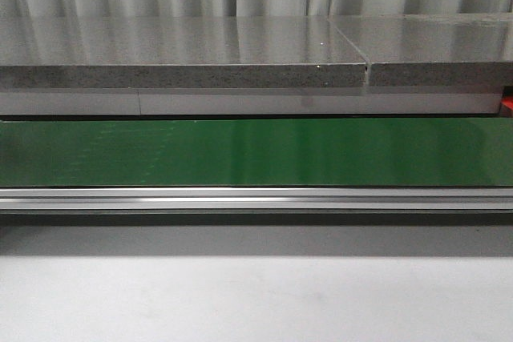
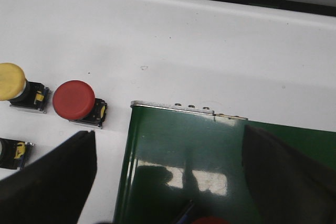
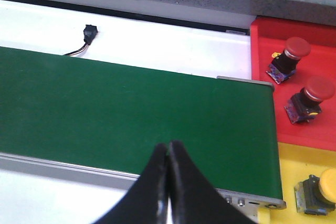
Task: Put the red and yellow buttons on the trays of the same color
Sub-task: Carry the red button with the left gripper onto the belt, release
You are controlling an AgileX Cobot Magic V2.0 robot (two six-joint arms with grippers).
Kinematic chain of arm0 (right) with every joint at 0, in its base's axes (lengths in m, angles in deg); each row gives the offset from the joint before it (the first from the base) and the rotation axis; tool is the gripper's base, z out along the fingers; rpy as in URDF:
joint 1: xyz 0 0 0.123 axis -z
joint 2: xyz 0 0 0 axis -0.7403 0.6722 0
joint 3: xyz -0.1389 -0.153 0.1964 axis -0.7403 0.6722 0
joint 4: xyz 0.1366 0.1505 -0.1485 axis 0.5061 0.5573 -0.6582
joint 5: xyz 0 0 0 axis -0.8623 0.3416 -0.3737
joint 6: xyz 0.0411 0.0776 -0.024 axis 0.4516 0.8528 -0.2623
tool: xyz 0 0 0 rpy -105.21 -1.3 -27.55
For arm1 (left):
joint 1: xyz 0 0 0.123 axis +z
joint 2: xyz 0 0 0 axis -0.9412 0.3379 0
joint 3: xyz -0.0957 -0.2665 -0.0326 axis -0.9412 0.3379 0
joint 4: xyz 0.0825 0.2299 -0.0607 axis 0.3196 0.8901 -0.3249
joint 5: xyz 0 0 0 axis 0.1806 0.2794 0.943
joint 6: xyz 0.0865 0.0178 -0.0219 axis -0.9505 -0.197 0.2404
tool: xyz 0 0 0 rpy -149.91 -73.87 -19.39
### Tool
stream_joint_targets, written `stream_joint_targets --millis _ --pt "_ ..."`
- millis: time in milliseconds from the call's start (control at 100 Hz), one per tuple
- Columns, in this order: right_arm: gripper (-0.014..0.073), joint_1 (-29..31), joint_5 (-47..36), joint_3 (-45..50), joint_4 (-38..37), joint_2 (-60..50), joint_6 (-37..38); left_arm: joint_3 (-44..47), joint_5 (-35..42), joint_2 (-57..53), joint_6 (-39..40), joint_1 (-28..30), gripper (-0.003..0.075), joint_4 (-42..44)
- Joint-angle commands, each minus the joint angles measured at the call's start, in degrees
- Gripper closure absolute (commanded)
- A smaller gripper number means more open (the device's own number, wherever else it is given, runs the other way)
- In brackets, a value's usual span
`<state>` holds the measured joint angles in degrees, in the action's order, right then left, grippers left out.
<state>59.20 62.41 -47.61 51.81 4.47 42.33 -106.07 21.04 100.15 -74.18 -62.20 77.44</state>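
Note:
In the left wrist view my left gripper (image 2: 168,182) is open over the end of the green belt (image 2: 210,145). A sliver of something red (image 2: 210,220) shows low between its fingers, cut off by the frame edge. On the white table beside the belt stand a red button (image 2: 73,99), a yellow button (image 2: 10,81) and part of another button (image 2: 11,153). My right gripper (image 3: 169,146) is shut and empty above the belt's other end. The red tray (image 3: 262,51) holds two red buttons (image 3: 296,48) (image 3: 319,88). The yellow tray (image 3: 294,156) holds a yellow button (image 3: 320,192).
The front view shows only the green belt (image 1: 256,152), its aluminium rail (image 1: 256,198) and a grey stone slab (image 1: 184,54) behind, with a red corner (image 1: 507,104) at the right edge. A small black sensor with a wire (image 3: 90,31) lies behind the belt.

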Motion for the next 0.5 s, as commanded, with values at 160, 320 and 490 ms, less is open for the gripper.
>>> stream_joint_targets --millis 160,320,490 --pt "0.0713 0.08 -3.46 -1.36 0.65 -0.22 -0.46 -1.68 0.17 -1.66 4.38 8.03 0.0165 -0.85" --pt "0.0713 0.08 -3.46 -1.36 0.65 -0.22 -0.46 -1.68 -0.66 -0.71 4.38 13.34 0.0165 -0.85" --pt "0.0713 0.08 -3.46 -1.36 0.65 -0.22 -0.46 -1.68 0.17 3.26 4.38 15.83 0.0165 -0.85"
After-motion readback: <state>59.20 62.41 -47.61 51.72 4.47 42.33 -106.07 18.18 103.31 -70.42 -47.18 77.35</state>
